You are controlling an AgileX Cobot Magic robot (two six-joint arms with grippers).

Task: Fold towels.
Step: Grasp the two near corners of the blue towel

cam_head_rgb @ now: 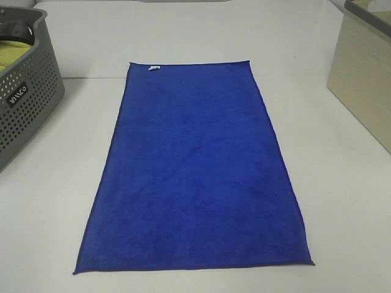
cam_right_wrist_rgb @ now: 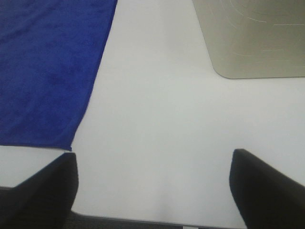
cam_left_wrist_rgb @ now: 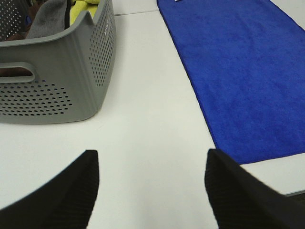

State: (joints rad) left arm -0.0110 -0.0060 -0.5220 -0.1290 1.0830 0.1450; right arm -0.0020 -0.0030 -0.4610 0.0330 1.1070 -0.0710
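Observation:
A royal-blue plush towel (cam_head_rgb: 198, 171) lies flat and spread out lengthwise on the white table, with a small white tag (cam_head_rgb: 154, 68) at its far left corner. It also shows in the left wrist view (cam_left_wrist_rgb: 243, 76) and in the right wrist view (cam_right_wrist_rgb: 47, 67). Neither arm shows in the exterior high view. My left gripper (cam_left_wrist_rgb: 152, 191) is open and empty above bare table near the towel's near left corner. My right gripper (cam_right_wrist_rgb: 152, 191) is open and empty above bare table near the towel's near right corner.
A grey perforated basket (cam_head_rgb: 24, 97) stands at the left, holding a yellow-green cloth (cam_left_wrist_rgb: 81, 9) and a grey cloth (cam_left_wrist_rgb: 47, 16). A beige box (cam_head_rgb: 363, 73) stands at the right; it also shows in the right wrist view (cam_right_wrist_rgb: 252, 38). The table's front edge (cam_right_wrist_rgb: 143, 222) is close.

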